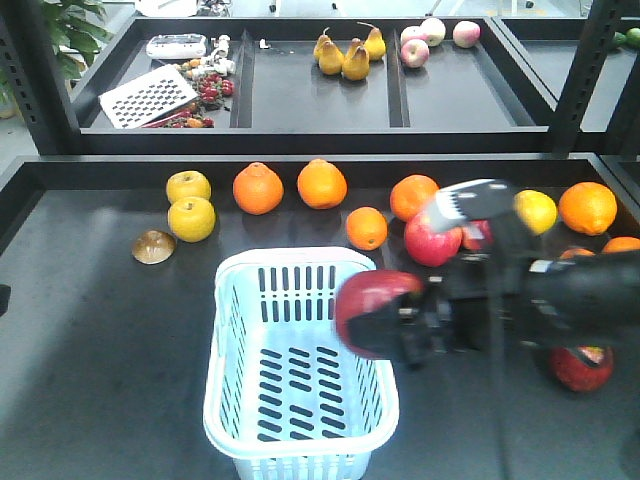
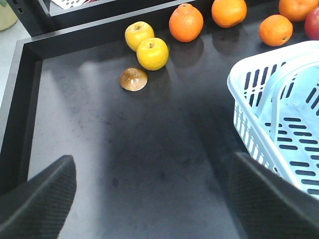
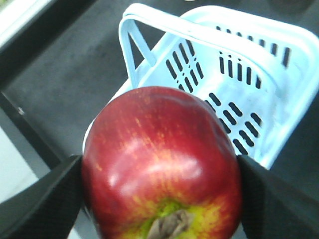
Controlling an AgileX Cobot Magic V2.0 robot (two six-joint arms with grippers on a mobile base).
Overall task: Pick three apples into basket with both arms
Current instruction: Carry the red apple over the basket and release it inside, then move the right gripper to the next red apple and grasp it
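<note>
A dark red apple (image 1: 372, 308) with a yellow-green stem patch is held over the right rim of the pale blue basket (image 1: 225, 300). My right gripper (image 1: 388, 328) is shut on it. In the right wrist view this apple (image 3: 159, 144) fills the space between the fingers of my right gripper (image 3: 159, 199), with the basket (image 3: 209, 35) below and beyond it. A second red apple (image 1: 430, 242) lies behind the right arm. A third apple (image 1: 583, 368) sits under the arm at the right. My left gripper (image 2: 154, 199) is open over bare tabletop, left of the basket (image 2: 244, 114).
Oranges (image 1: 258, 188) and two yellow apples (image 1: 191, 219) line the back of the dark tray. A brown half-round object (image 1: 153, 247) lies left of the basket. The raised tray wall (image 2: 30, 45) borders the left side. A rear shelf holds pears (image 1: 345, 55) and pinkish apples (image 1: 415, 52).
</note>
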